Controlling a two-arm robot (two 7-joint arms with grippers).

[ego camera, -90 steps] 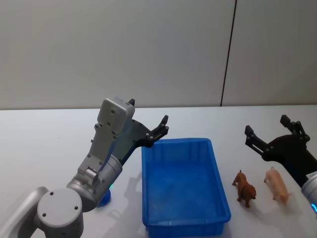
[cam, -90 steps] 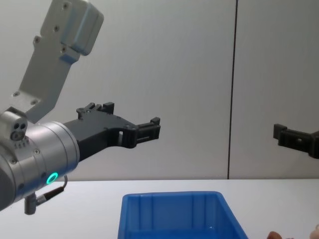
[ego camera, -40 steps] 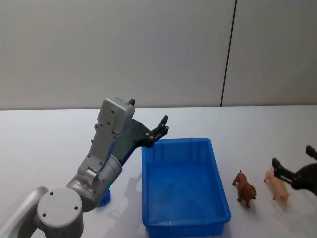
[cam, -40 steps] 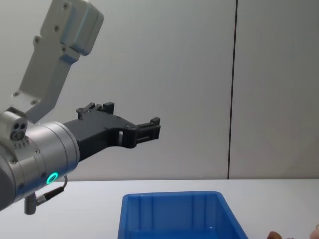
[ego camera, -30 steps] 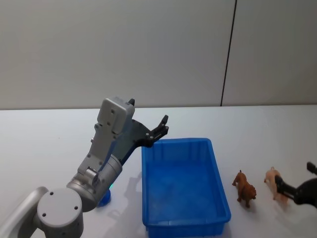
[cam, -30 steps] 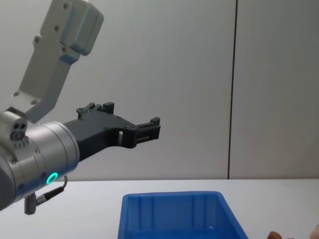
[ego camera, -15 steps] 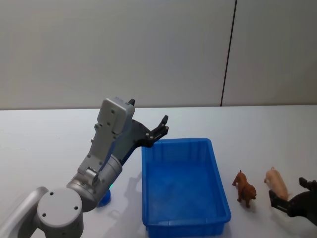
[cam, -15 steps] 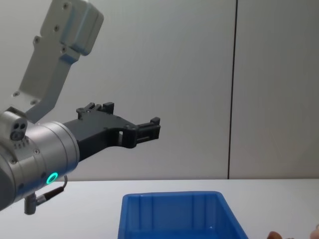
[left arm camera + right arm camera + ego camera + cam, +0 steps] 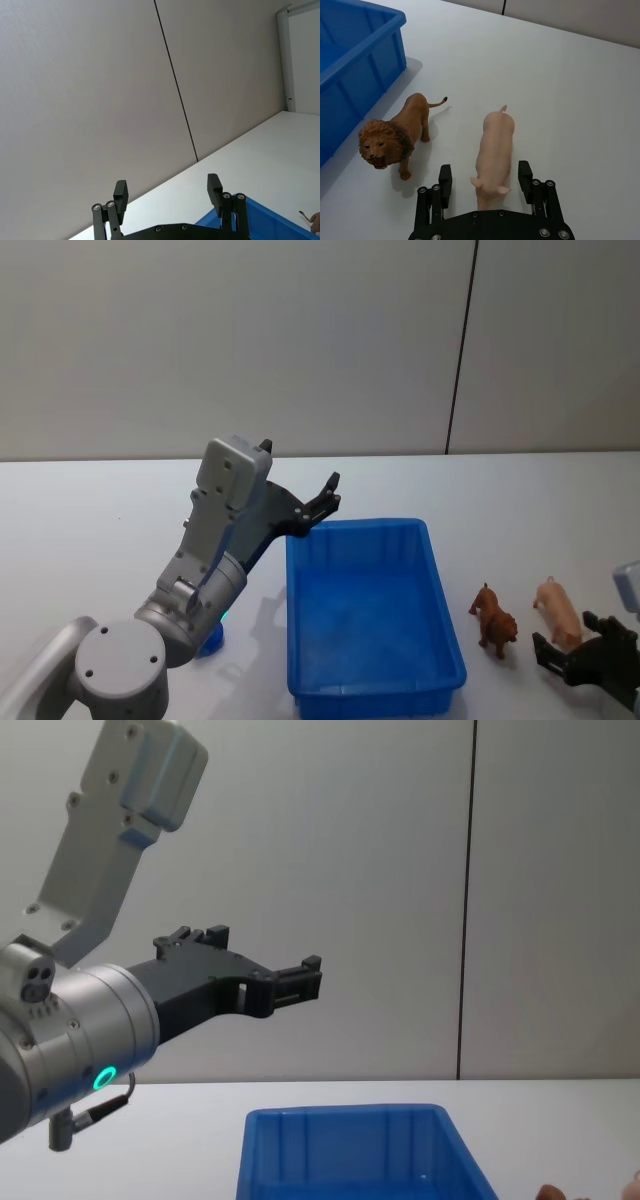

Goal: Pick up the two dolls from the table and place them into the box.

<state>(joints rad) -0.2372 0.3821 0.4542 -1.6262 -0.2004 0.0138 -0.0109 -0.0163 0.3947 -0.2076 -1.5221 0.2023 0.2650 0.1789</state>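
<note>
On the white tabletop (image 9: 100,520), in the head view, we see the blue box (image 9: 375,526) at centre. The brown lion doll (image 9: 494,619) stands just beside the box's right wall. The pink pig doll (image 9: 556,608) stands just right of the lion, apart from it. The right hand (image 9: 568,633) sits low at the pig's near end with its fingers spread. The left hand (image 9: 300,464) is raised over the box's far left corner, spread and empty.

In the left wrist view, the left hand (image 9: 167,184) has its fingers wide apart with nothing between them. A corner of the box (image 9: 270,225) lies below.

In the right wrist view, the right hand (image 9: 484,173) is spread wide. Its fingers (image 9: 445,176) flank the head of the pig doll (image 9: 495,142), one on each side, with a gap at each. The lion doll (image 9: 395,135) stands between the pig and the box (image 9: 365,65). Both dolls are upright on the tabletop (image 9: 560,90).

In the chest view, the left hand (image 9: 262,960) hangs high above the box (image 9: 340,1145), fingers apart.
</note>
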